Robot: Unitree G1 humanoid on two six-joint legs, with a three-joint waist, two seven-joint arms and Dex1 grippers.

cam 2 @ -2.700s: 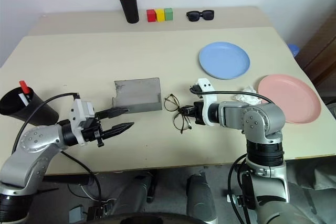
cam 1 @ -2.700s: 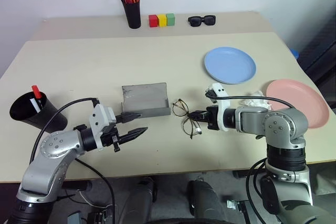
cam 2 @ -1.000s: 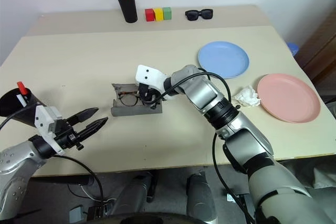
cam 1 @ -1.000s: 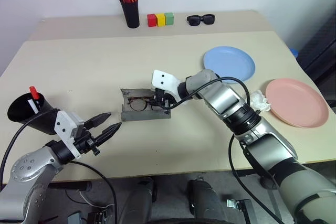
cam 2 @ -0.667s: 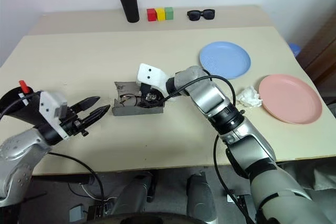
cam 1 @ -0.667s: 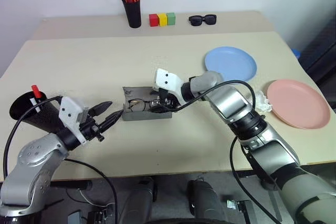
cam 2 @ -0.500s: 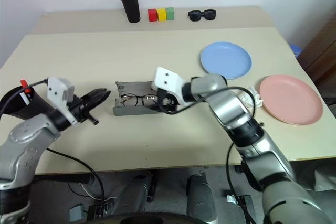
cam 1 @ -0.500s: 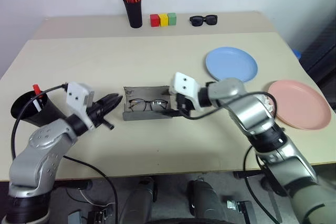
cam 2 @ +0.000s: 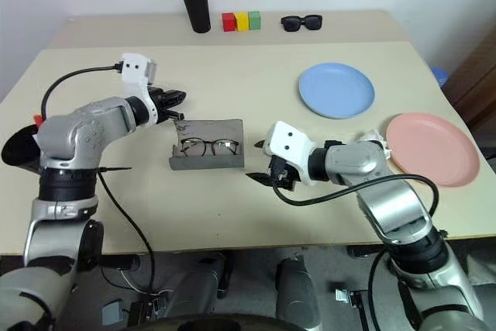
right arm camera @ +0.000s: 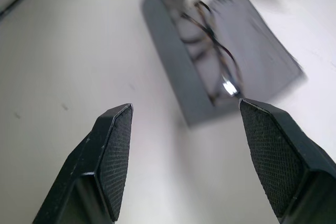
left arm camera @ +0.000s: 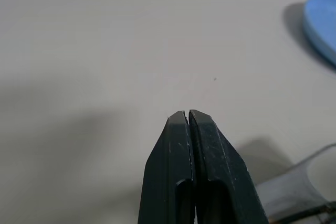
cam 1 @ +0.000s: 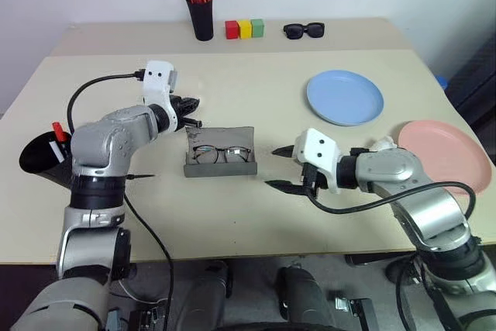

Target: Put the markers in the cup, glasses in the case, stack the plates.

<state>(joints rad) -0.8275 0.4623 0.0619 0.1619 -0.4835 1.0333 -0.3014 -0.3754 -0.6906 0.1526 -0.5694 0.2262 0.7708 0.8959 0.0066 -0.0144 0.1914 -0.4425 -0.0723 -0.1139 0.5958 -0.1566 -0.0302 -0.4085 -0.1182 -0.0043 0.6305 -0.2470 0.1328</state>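
Observation:
The grey case lies open at mid-table with the wire-framed glasses resting inside it. My left gripper is shut on nothing and hovers just behind the far left corner of the raised lid. To the right of the case, my right gripper stands open and empty, pointing at it. The light blue plate and the pink plate lie apart on the right. At the left edge, partly behind my left arm, the black cup holds a red marker.
A tall black pen holder with orange-capped pens, three coloured blocks and black sunglasses line the far edge. A crumpled white tissue lies beside the pink plate.
My right gripper let go of the glasses in the case, opened and drew back to the right. My left gripper shut and swung from the front left to behind the case's lid.

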